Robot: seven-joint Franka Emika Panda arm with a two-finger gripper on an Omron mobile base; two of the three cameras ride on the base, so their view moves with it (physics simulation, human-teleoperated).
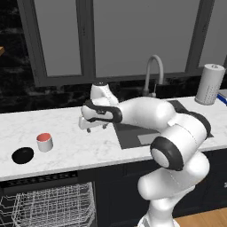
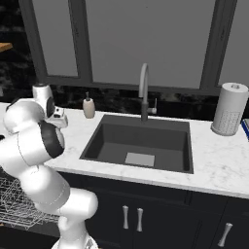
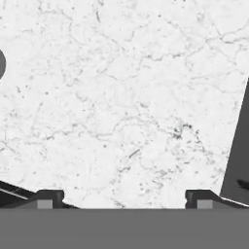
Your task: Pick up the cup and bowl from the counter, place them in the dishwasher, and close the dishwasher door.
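The pincer (image 1: 94, 128) hangs over bare marble with its jaws spread wide and nothing between them; in the hand view its two dark fingertips (image 3: 44, 199) stand far apart above the veined white surface (image 3: 121, 107). It sits just left of the dark sink (image 1: 133, 135), well apart from both task items.

The cup (image 1: 44, 142), pale outside with a red inside, stands upright near the front left of the surface, and the black bowl (image 1: 22, 155) rests just beside it, further left and close to the front edge. Below them the dishwasher (image 1: 42, 179) is open, its white wire rack (image 1: 48, 206) pulled out under the overhang.

The main risk is the closeness of cup and bowl: a sideways approach to the cup could nudge the bowl toward the edge and tip it off. The cup is short and round, so a grip set too high or off-centre may let it slip or topple. Judged from here, neither item has been collected yet.
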